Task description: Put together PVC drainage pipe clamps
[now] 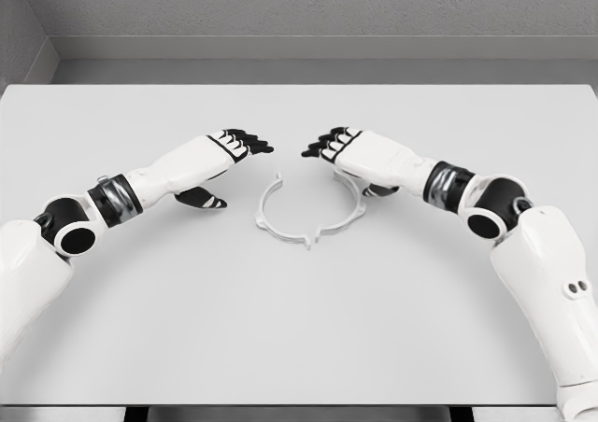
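Right now both hands hover over the table: left hand relaxed & empty, just left of the white pipe clamp, right hand holding its right half. Clamp's left half lies flat mid-table, btw the hands.

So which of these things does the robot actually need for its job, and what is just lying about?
Belongs to the job:
- white clamp ring, its left half lying flat on the table between the hands
- left hand, open, holding nothing
- right hand, holding the ring's right half

Just there:
- grey table; nothing else lies on it
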You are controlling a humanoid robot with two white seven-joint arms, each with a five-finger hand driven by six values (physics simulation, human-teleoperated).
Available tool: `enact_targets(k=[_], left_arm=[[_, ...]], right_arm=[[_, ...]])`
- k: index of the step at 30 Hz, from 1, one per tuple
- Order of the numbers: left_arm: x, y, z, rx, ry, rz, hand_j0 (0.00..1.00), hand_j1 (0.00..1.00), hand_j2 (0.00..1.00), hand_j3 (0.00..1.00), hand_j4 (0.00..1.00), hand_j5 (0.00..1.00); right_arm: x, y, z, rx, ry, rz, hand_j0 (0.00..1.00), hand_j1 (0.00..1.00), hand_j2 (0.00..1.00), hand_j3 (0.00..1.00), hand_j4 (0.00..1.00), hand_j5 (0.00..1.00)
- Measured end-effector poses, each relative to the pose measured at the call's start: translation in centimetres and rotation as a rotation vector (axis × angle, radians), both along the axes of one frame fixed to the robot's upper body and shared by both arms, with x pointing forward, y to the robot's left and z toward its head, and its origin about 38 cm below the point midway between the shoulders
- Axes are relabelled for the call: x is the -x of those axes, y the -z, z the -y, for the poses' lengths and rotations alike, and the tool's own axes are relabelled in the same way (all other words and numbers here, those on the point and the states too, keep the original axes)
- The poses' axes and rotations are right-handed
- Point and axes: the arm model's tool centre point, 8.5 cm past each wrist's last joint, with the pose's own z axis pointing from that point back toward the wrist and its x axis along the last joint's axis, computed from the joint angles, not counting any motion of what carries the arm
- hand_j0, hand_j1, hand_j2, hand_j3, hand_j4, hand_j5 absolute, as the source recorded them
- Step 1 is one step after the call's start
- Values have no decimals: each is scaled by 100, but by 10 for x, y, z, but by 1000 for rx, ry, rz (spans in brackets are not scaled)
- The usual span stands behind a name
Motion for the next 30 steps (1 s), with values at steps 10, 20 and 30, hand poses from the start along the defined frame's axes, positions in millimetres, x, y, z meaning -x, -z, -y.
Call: enact_targets(k=[10,20,30], left_arm=[[0,0,-1,0,-2,0,100,100,100,100,100,100],[-4,-3,-22,3,-46,-3,100,100,100,100,100,100],[-7,-9,-59,-15,-108,-14,100,100,100,100,100,100]], right_arm=[[-4,4,-10,0,-5,-11,100,100,100,100,100,100],[-4,-1,-23,-9,-29,1,100,100,100,100,100,100],[-8,-9,-31,-12,-40,15,100,100,100,100,100,100]])
